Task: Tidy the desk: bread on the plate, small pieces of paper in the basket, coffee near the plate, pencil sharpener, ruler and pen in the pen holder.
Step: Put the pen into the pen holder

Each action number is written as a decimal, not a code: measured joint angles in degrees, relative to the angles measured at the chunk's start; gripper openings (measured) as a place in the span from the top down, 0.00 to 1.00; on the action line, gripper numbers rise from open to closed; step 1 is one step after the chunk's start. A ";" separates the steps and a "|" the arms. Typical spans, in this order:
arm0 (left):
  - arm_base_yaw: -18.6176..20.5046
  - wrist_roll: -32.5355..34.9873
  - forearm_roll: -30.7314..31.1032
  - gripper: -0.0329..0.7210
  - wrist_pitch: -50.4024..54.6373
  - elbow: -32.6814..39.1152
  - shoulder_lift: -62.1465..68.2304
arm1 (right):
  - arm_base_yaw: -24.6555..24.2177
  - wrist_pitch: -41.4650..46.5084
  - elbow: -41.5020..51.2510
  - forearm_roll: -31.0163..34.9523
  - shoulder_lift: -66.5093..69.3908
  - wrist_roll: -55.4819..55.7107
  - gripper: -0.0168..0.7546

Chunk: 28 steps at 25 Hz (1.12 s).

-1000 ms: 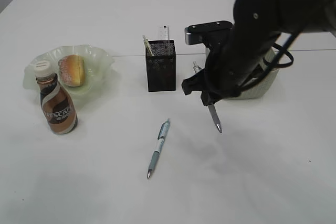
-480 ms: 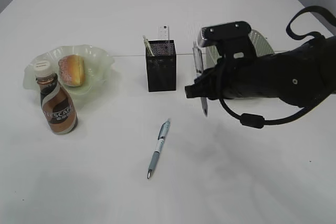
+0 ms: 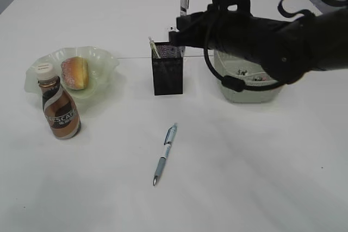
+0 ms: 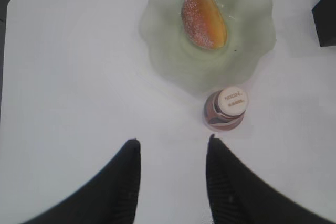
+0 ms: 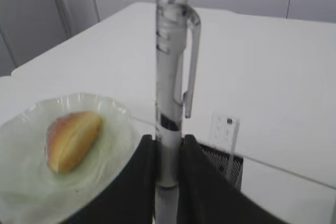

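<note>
We see the right end effector (image 5: 167, 156) pinching a clear plastic pen (image 5: 170, 66) upright above the black mesh pen holder (image 3: 167, 68), whose rim already carries a ruler and another item. The left end effector (image 4: 173, 153) hangs spread over the white worktop (image 3: 261, 177) near the brown coffee bottle (image 3: 58, 110). A sugared bread roll (image 3: 75, 73) lies on the pale green wavy plate (image 3: 103, 58). A blue-grey pen (image 3: 165, 153) lies loose in front of the holder. The white basket (image 3: 250, 88) stands right, partly behind the arm.
</note>
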 joint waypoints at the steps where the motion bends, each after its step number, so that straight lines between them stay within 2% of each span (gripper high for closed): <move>1: 0.00 0.00 0.00 0.55 -0.13 0.00 0.00 | 0.00 -0.14 -2.10 0.00 1.28 0.12 0.89; 7: 0.00 0.00 0.12 0.55 -0.26 0.00 1.55 | 0.00 0.55 -15.91 -0.09 11.35 1.57 0.89; 14: 0.00 0.00 1.28 0.55 -0.39 0.00 3.16 | -0.10 3.99 -26.19 -0.09 20.51 1.65 0.89; 28: 0.00 0.00 2.57 0.55 -0.39 0.00 3.40 | -0.70 11.25 -28.97 -0.09 22.73 -3.74 0.89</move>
